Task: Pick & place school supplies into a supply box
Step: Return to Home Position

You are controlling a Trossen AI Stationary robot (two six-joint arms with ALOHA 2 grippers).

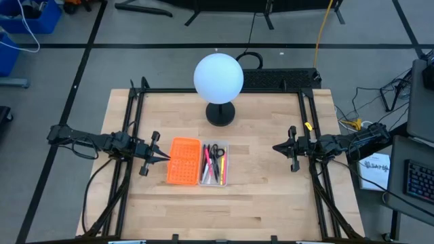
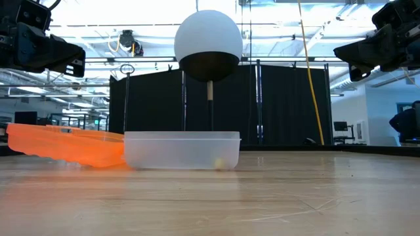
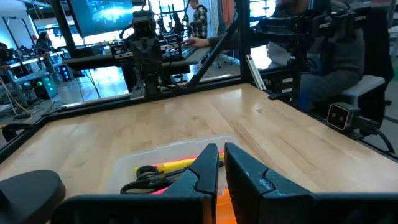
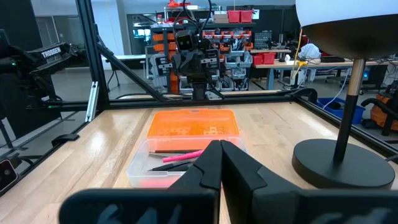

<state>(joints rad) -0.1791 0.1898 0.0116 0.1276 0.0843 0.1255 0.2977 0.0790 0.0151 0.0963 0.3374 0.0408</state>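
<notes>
Where the wood comes closest to the front edge, the table (image 1: 258, 203) lies plain and pale. A little farther in sits the supply box (image 1: 201, 163), opened out flat. Its orange half (image 2: 65, 144) is on the left arm's side and the clear tray (image 2: 182, 149) is joined to it on the side toward the right arm. Seen from table height, the orange half tilts with its outer edge lifted off the wood, while the clear tray rests level.

The school supplies lie in the clear tray. The scissors (image 1: 217, 151) are at its far end, and slim pens run lengthwise beside them, among them a pink pen (image 1: 206, 161) and a yellow pencil (image 3: 177, 164).

On either side, both arms hang well above the tabletop. The left gripper (image 1: 163, 156) points at the orange half from just beside its outer edge. Its fingers are drawn together with barely a sliver between them, and they hold nothing. The right gripper (image 1: 277, 147) faces the box from well apart, over open wood, with its fingers pressed together and nothing in them.

Behind the box stands the lamp (image 1: 218, 76), a white globe on a thin stem rising from a round dark base on the table's far half. Beyond the table's far edge a black curtain (image 2: 282, 105) hangs. Off to the side a person (image 3: 336, 50) in a grey top sits in a chair.
</notes>
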